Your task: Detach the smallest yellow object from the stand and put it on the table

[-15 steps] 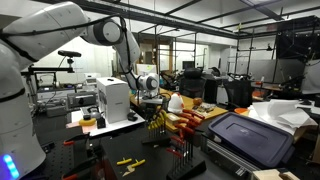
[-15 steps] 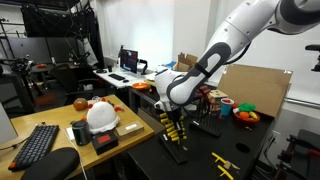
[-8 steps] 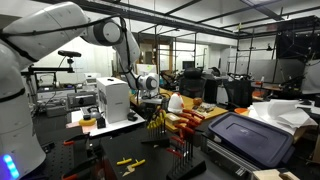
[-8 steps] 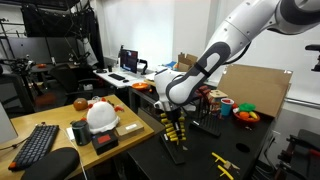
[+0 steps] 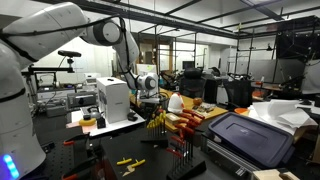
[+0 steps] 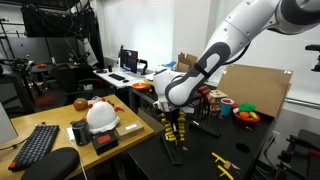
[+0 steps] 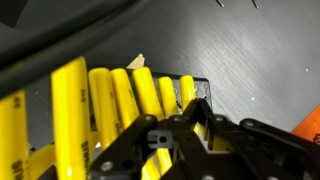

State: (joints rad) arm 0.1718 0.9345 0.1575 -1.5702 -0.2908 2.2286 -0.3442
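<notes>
At one edge of the stand (image 6: 176, 150), the gripper (image 7: 197, 108) pinches the smallest yellow object (image 7: 186, 90). No lettering is legible on the handles.

Stand (image 6: 173, 143) on table (image 6: 205, 142); gripper (image 6: 171, 120) just above stand, at handles (image 7: 115, 95); loose tools (image 6: 222, 158) on table nearby.

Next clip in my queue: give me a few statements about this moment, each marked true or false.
1. The tool hangs open above the table. False: it is shut on the smallest yellow piece, down at the stand.
2. The smallest yellow piece is at the end of the stand's yellow row. True.
3. Loose yellow items lie on the table. True.
4. The white helmet sits on the stand. False: it is apart from it, near the keyboard.
</notes>
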